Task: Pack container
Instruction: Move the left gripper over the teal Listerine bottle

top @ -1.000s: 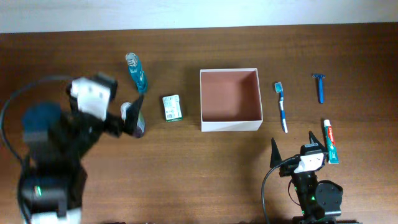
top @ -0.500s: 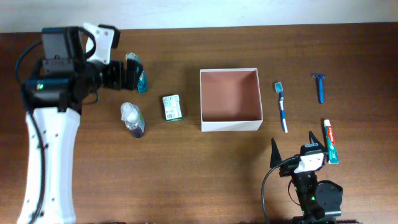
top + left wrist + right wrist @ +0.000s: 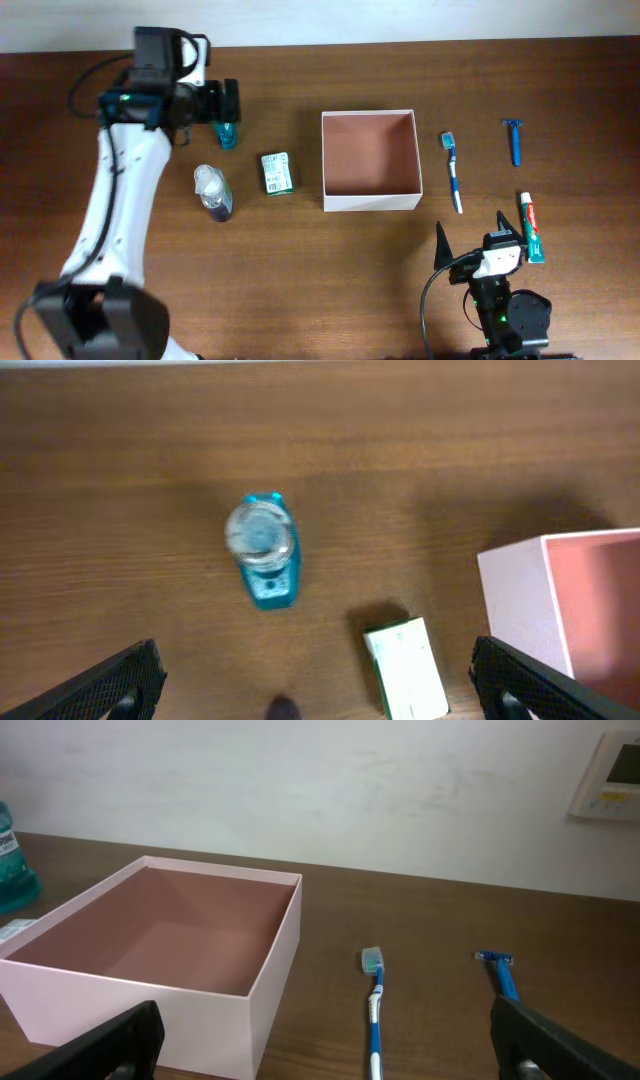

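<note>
The container (image 3: pixel 369 202), a square white-walled box with a pinkish-brown inside, stands open and empty at mid-table; it also shows in the right wrist view (image 3: pixel 250 1020) and at the right edge of the left wrist view (image 3: pixel 520 605). My left gripper (image 3: pixel 228 102) is open above a teal bottle (image 3: pixel 228 135), which the left wrist view (image 3: pixel 263 550) shows from above, ahead of the open fingers (image 3: pixel 320 685). My right gripper (image 3: pixel 470 228) is open and empty near the front edge, facing the container (image 3: pixel 330 1045).
A clear pump bottle (image 3: pixel 212 192) and a green-white box (image 3: pixel 277 172) (image 3: pixel 408 670) lie left of the container. A toothbrush (image 3: pixel 453 172) (image 3: pixel 375 1005), razor (image 3: pixel 514 140) (image 3: pixel 500 975) and toothpaste tube (image 3: pixel 533 228) lie to its right.
My left arm has swung from the front left to the back of the table, and its gripper now hangs over the teal bottle. The right arm has not moved.
</note>
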{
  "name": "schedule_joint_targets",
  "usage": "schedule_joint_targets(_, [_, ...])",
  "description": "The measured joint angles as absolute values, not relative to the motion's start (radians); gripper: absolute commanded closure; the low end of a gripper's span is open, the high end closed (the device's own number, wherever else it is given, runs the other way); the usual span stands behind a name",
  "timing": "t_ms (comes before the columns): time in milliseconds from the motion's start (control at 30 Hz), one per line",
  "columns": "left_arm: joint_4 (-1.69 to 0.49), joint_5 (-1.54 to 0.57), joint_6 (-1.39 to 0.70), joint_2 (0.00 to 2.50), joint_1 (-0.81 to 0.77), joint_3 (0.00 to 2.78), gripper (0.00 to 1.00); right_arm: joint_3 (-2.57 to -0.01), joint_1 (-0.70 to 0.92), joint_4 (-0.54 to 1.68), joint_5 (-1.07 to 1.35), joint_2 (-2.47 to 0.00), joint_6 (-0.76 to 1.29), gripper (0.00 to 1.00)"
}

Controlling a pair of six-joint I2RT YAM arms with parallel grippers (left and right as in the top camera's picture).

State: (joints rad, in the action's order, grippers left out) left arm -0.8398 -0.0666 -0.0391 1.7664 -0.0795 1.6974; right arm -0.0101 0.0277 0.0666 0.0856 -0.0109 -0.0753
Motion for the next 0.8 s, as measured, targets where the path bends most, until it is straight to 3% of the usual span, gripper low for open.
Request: schedule_joint_targets(800, [-0.679,0.065,-0.073,1.961,-0.079,1.698,0.01,-0.01,0.028,0.067,0.086,-0.011,-0.075,0.02])
